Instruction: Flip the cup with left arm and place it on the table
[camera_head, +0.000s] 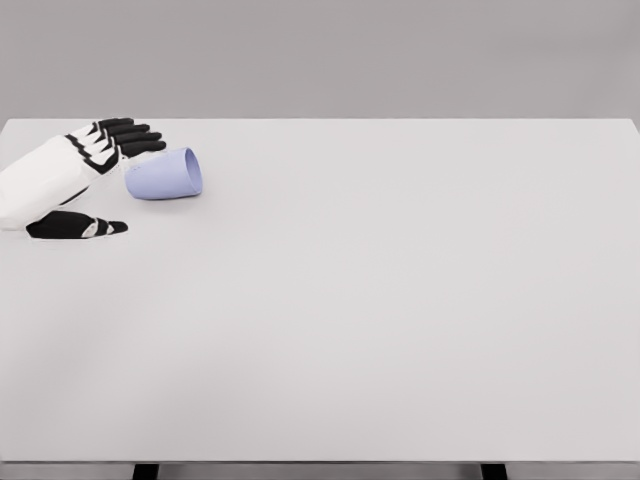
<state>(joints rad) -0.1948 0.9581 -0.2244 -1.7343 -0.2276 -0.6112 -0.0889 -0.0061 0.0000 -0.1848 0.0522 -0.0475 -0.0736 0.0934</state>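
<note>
1. A white table (400, 300) was seen filling most of the head view, w/ a plain grey backdrop behind its far edge.
2. A pale lavender-blue cup (165, 175) was found lying on its side on the tabletop, in the far-left area, near the far edge.
3. The cup's wider end was turned toward the picture's right and the narrower end toward the left; whether the wide end was the open mouth could not be told at this res.
4. The left hand (70, 180) was seen entering from the left edge, white at the palm and back, black at the digits.
5. The four fingers (130, 138) were held out straight and spread slightly, pointing right, just beyond the cup's far-left side.
6. The thumb (80, 227) was extended separately, on the near side, apart from the cup.
7. The hand was thus seen open, w/ nothing gripped; the cup lay just beside the gap between fingers and thumb. Contact btwn fingertips and cup could not be confirmed.
8. The right arm was not seen anywhere in the view.
</note>
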